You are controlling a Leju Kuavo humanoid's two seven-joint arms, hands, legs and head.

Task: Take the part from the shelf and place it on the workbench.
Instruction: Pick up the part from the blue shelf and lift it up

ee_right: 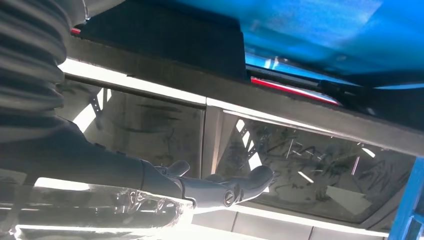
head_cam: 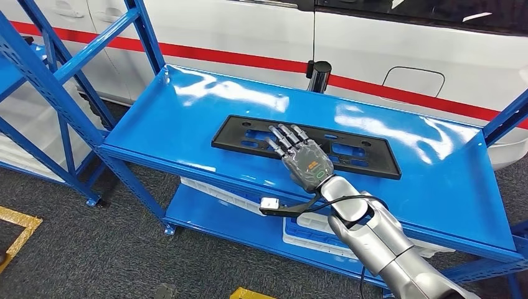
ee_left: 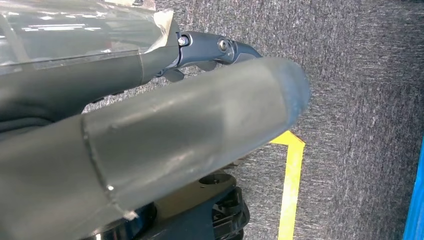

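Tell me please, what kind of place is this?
Probably a car workshop or factory floor: blue steel shelving holding a black plastic part, a white vehicle behind, and yellow floor tape.

A glossy blue shelf [head_cam: 187, 118] carries one flat black part [head_cam: 373, 159] lying lengthwise near its middle — long axis from 9 toward 3 o'clock. On the lower shelf [head_cam: 212, 218] — white trays [head_cam: 305, 233].

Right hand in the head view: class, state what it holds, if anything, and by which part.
Nothing is gripped. The right hand hovers, fingers extended, above the near middle of the black part on the blue shelf.
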